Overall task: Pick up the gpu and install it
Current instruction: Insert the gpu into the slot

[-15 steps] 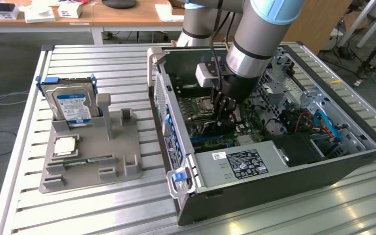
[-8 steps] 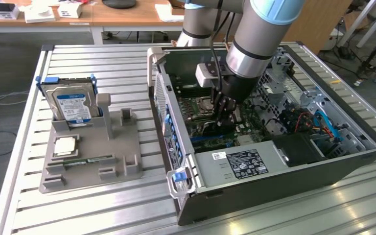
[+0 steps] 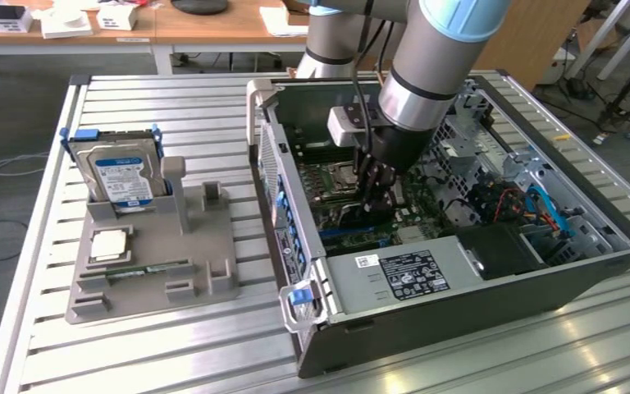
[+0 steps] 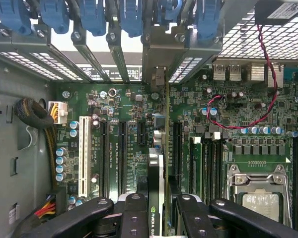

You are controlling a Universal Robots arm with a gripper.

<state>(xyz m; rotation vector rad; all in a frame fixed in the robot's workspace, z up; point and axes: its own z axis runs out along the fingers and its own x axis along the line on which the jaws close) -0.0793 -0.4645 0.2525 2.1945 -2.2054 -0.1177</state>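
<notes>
- Inside the open computer case [image 3: 458, 308], the gripper [image 3: 376, 185] hangs low over the motherboard [image 4: 119, 99].
- Its fingers [image 4: 134, 218] are opening around the gpu [image 4: 156, 168], one at each face.
- The gpu stands edge-on inside the case, its silver bracket toward the case's slot wall.
- Outside the case, a hard drive [image 3: 121, 176] stands in a grey holder [image 3: 211, 271].
</notes>
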